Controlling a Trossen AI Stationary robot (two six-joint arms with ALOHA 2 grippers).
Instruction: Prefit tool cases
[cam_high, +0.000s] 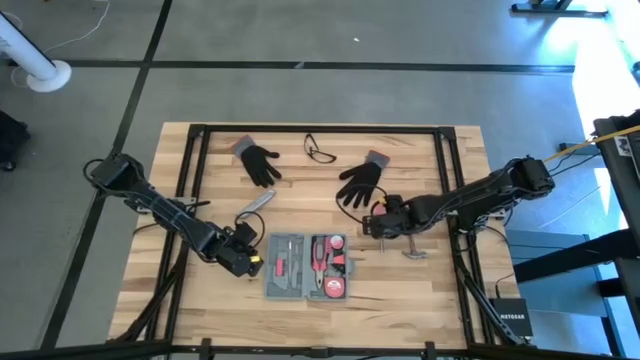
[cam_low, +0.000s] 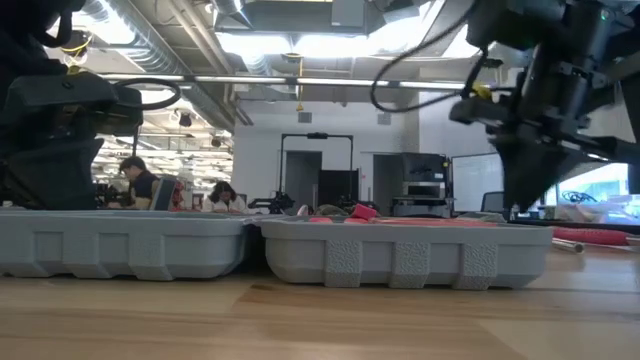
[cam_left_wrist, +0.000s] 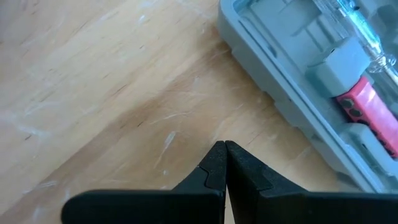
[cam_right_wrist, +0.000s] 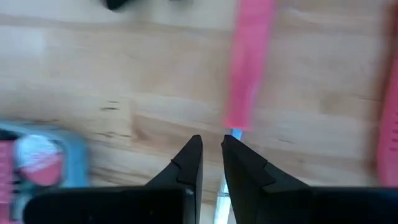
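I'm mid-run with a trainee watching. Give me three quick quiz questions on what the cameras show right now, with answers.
1. True or false: the tool case lies open on the table.
2. Which gripper has its fingers pressed together beside the case: A) left gripper, B) right gripper, C) both?
3. Fill in: in the right wrist view, the thing lying on the wood just past that gripper's fingertips is a red ____.

Key
1. True: both halves lie flat, with red-handled tools in their recesses.
2. A: the left wrist view shows its tips touching; the right gripper's fingers stand slightly apart.
3. Handle, with a thin shaft running between the fingertips; it looks like a screwdriver, though blurred.
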